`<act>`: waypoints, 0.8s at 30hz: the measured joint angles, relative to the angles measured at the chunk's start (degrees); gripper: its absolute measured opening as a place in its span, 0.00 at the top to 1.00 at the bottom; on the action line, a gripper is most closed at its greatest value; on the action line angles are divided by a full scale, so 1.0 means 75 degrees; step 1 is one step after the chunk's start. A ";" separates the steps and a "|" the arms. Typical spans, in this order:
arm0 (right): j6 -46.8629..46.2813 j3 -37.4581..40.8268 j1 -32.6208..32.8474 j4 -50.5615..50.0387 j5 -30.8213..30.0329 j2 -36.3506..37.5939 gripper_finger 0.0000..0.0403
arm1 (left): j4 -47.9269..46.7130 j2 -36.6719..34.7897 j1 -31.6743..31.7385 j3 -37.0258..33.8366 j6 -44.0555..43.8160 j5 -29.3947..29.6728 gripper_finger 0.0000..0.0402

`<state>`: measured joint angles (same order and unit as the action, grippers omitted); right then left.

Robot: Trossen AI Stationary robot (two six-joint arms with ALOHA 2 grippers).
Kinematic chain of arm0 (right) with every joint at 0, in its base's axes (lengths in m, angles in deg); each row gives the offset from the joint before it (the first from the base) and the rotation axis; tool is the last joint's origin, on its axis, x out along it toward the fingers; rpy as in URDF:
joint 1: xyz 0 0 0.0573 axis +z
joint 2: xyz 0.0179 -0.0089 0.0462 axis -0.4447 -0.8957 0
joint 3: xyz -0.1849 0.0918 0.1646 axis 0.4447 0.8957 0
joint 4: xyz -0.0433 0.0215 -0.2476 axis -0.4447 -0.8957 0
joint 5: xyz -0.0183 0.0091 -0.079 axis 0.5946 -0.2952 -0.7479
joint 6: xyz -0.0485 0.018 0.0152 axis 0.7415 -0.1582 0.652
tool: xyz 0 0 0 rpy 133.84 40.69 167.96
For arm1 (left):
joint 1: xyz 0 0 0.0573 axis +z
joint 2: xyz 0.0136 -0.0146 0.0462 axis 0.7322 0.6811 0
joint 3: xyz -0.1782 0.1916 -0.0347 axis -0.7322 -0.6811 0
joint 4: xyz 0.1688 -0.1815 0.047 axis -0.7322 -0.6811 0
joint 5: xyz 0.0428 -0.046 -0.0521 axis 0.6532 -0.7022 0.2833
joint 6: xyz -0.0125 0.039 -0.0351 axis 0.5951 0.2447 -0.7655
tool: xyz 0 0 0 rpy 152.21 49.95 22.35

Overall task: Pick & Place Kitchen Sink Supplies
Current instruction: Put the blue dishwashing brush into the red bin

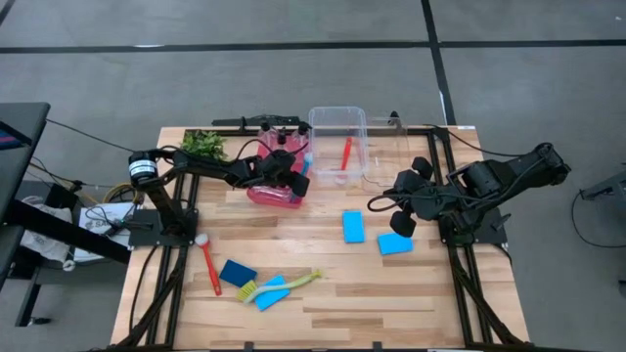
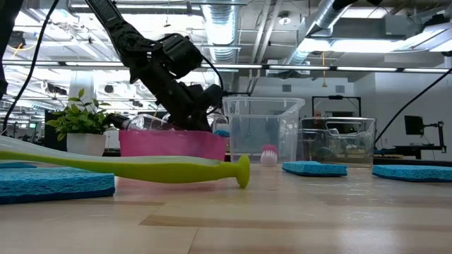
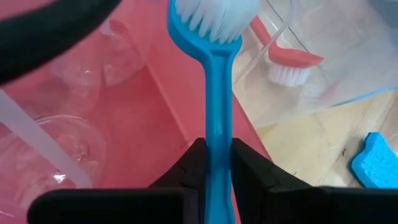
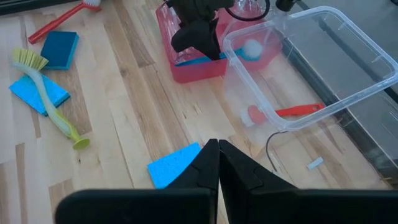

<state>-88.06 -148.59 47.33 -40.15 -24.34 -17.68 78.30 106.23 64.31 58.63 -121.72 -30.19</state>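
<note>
Blue brush (image 3: 217, 124) between left gripper (image 3: 214, 171) fingers.

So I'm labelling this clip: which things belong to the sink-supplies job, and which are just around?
Job: blue brush held by left end effector; red brush; red brush on table; yellow-green brush; blue sponges.
Around: plant; red tray; clear bin.

Bright, even light from ceiling strips above the bench (image 2: 296, 212); soft shadows, and the near green brush (image 2: 141, 168) is blurred.
</note>
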 joint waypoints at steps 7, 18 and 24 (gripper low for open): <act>0.0000 0.0000 0.0000 0.0000 0.0000 0.0000 1.00 | 0.0025 -0.0026 0.0000 0.0000 -0.0248 0.0024 0.87; -0.0003 0.0000 0.0000 0.0000 0.0019 0.0000 1.00 | 0.0022 -0.0727 0.0063 -0.0009 -0.0286 0.0320 0.88; -0.0006 0.0000 0.0000 0.0003 0.0029 0.0000 1.00 | -0.0009 -0.1126 0.0064 -0.0009 -0.0410 0.0338 0.88</act>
<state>-88.10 -148.59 47.33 -40.12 -24.12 -17.68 78.23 97.79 64.79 58.56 -124.79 -27.65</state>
